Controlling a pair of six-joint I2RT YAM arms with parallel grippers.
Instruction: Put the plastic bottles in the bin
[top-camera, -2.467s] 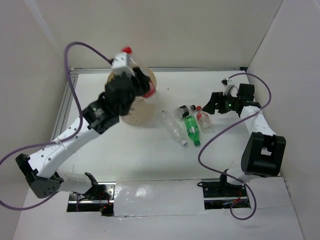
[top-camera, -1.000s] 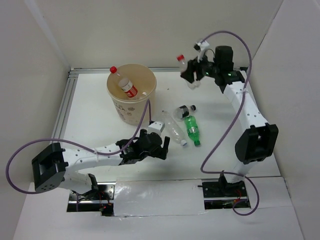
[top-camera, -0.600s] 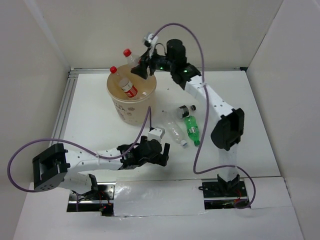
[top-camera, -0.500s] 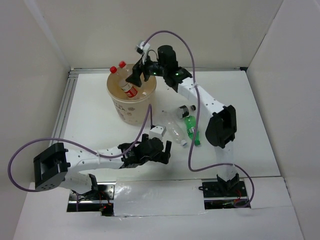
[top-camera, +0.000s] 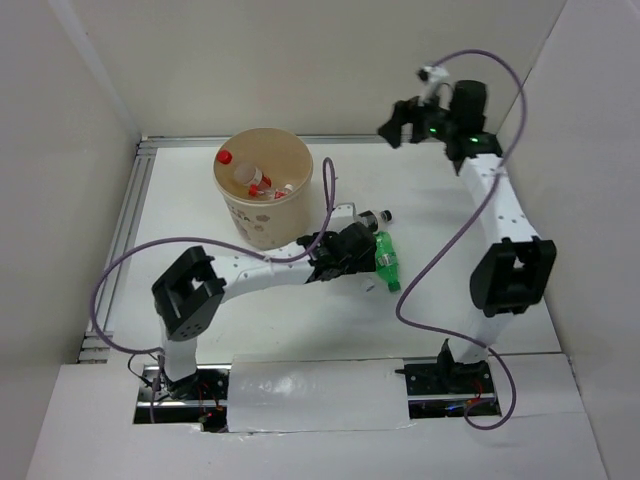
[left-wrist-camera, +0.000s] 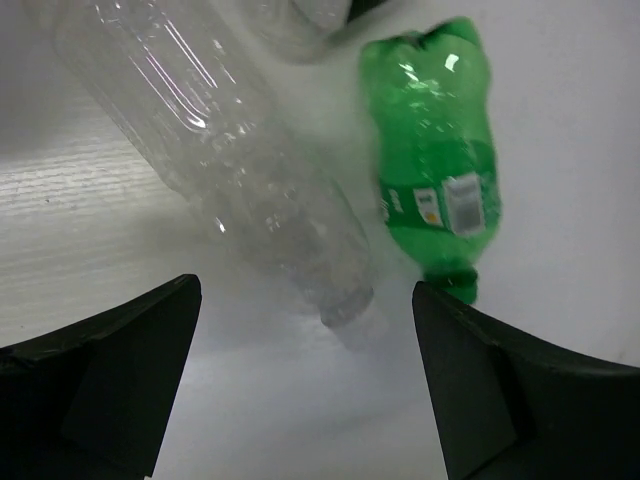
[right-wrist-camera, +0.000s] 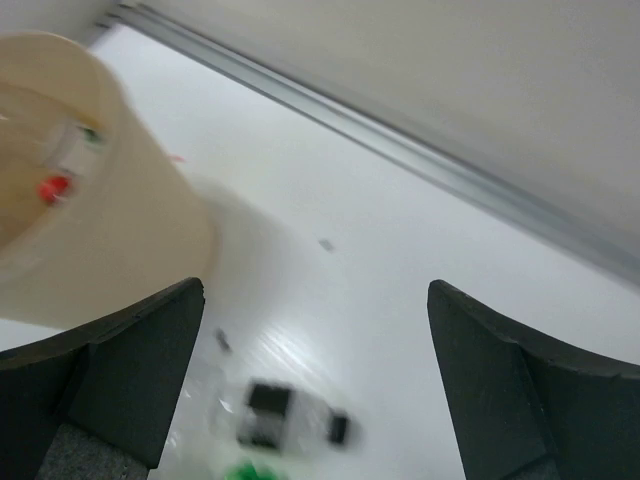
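The tan bin (top-camera: 262, 215) stands at the back left with red-capped plastic bottles (top-camera: 256, 180) lying inside. On the table in the middle lie a green bottle (top-camera: 385, 259) and a dark-labelled bottle (top-camera: 374, 217). My left gripper (top-camera: 357, 250) hovers low over them, open. In the left wrist view a clear bottle (left-wrist-camera: 230, 150) and the green bottle (left-wrist-camera: 435, 170) lie just ahead of the open left gripper (left-wrist-camera: 305, 292), the clear bottle's cap end between the fingers' line. My right gripper (top-camera: 392, 122) is high at the back right, open and empty.
White walls enclose the table on three sides. A metal rail (top-camera: 135, 215) runs along the left edge and another along the back (right-wrist-camera: 400, 150). The right wrist view shows the bin (right-wrist-camera: 90, 230) at left and the dark-labelled bottle (right-wrist-camera: 275, 410) blurred below.
The right gripper let its red-capped bottle fall into the bin, opened, and swung back to the right rear. The left arm reached from the front to the bottles in the middle.
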